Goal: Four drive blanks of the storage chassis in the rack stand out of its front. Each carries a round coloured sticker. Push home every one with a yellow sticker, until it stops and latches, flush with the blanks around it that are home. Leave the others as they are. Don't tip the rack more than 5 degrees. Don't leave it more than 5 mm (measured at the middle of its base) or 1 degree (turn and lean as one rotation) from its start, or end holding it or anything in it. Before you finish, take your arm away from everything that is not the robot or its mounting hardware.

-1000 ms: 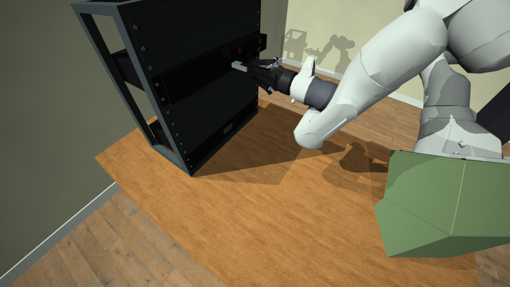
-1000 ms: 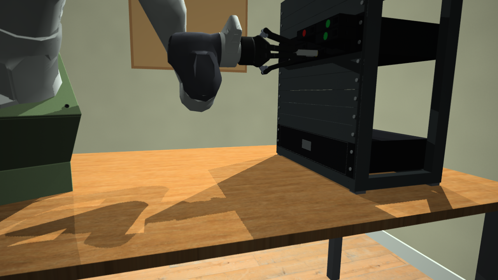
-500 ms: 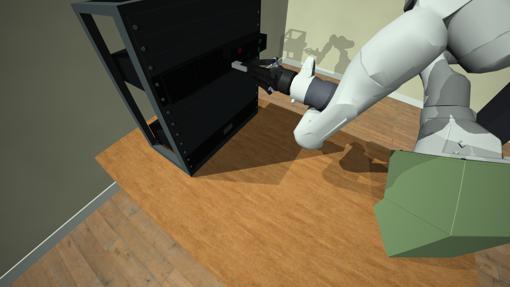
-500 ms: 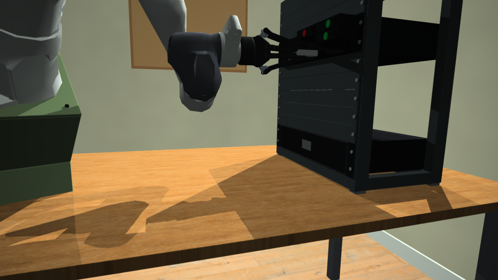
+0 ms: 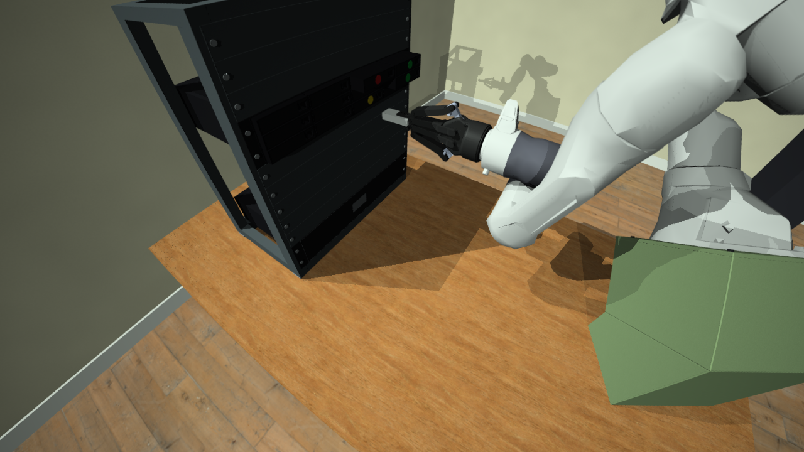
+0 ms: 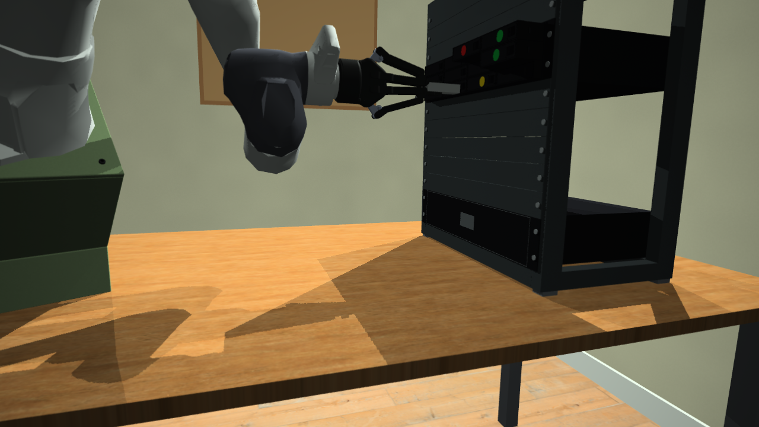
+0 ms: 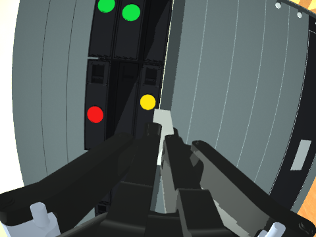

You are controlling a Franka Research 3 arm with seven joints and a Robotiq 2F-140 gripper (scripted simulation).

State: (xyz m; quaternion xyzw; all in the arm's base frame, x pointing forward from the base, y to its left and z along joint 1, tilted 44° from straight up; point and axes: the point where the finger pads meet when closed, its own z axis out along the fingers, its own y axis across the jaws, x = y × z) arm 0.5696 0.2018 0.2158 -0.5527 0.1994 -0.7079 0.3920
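Note:
The black rack (image 5: 303,123) stands on the wooden table, with the storage chassis in its upper part. The blank with the yellow sticker (image 5: 369,100) sits in the chassis's lower row and looks set further in than the red-sticker blank (image 5: 377,79) and the two green-sticker blanks (image 5: 409,71), which stand out. My gripper (image 5: 393,117) is shut and empty, pointing at the rack front. Its grey tips are a short way from the front, just beside the yellow sticker (image 7: 147,102) in the wrist view (image 7: 163,118). In the exterior view the tips (image 6: 445,87) are level with the yellow sticker (image 6: 481,81).
Blank grey panels (image 6: 482,153) fill the rack front below the chassis, with a lower black unit (image 6: 477,225) near the table. The green robot base (image 5: 702,320) stands at the table's right side. The table edge (image 6: 583,340) runs just beyond the rack's foot.

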